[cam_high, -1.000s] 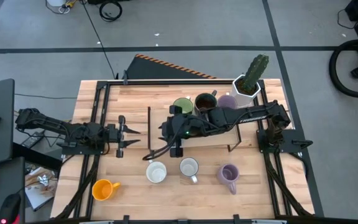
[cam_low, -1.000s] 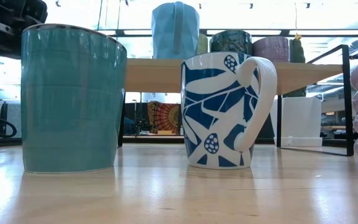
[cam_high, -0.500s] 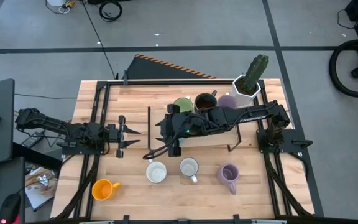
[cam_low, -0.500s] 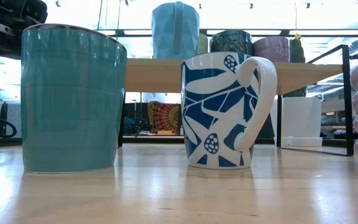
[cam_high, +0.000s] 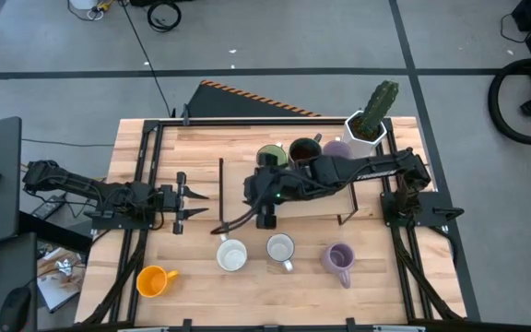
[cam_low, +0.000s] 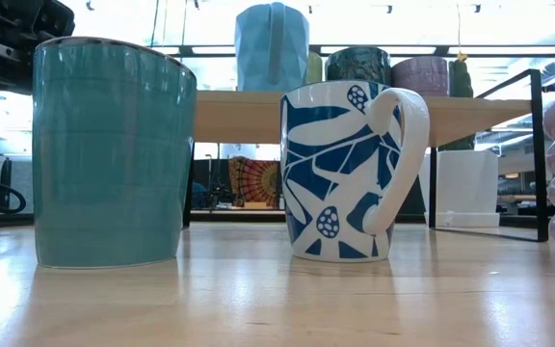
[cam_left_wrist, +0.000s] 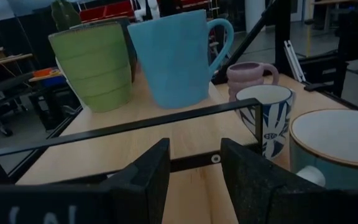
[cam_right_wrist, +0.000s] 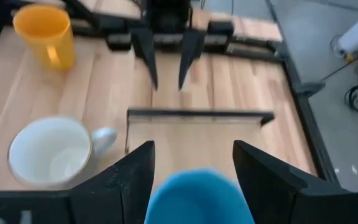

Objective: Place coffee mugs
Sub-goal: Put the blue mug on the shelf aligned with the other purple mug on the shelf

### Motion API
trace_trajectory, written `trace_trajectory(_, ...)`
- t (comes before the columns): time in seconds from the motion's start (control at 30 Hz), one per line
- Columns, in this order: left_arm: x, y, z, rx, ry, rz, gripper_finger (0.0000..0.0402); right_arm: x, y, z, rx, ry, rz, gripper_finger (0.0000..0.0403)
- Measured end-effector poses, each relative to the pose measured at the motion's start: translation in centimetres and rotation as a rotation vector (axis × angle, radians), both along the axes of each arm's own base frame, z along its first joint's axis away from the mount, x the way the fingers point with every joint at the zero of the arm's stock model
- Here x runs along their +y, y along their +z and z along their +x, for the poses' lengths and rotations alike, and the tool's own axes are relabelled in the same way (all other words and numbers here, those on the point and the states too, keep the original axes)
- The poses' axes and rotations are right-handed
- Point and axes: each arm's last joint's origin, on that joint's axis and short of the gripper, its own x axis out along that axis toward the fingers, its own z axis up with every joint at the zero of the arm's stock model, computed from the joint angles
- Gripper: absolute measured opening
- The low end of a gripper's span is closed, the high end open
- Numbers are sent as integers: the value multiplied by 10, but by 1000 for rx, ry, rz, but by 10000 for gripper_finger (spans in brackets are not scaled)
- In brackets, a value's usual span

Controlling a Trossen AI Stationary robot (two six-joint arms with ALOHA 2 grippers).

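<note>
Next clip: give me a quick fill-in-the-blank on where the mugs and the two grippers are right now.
1. The right gripper has its fingers above the ___ mug.
2. The mug alone near the table's front left corner is ___.
3. The left gripper is ___, with nothing between its fingers.
4. On the shelf, the green mug stands beside the blue mug, in front of the ___ mug.

Missing words: blue; orange; open; brown

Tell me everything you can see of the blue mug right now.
The blue mug is plain light blue, glossy like ceramic, faintly ribbed, with one loop handle. It stands upright on the raised wooden shelf, right beside the green mug. The right gripper hangs directly above it, fingers part open; contact is unclear.
</note>
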Motion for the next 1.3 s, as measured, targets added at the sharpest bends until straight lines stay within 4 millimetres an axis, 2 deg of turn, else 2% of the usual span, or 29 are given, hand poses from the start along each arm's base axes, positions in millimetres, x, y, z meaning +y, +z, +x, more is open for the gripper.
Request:
trace_trajectory(0.23, 0, 0, 0, 0, 0, 0, 148, -1, -9, -9, 107, -82, 69, 222)
trace_trajectory(0.47, 0, 0, 0, 0, 0, -1, 148, 2, -17, -13, 169, -85, 62, 222)
trace_trajectory(0.7, 0, 0, 0, 0, 0, -2, 148, -3, -26, -8, 155, -115, 112, 222)
trace_trajectory(1.07, 0, 0, 0, 1, 0, -1, 148, 4, -20, -1, 66, -66, 103, 222)
trace_trajectory(1.3, 0, 0, 0, 5, 0, -1, 148, 12, -33, 6, 93, -69, 95, 222)
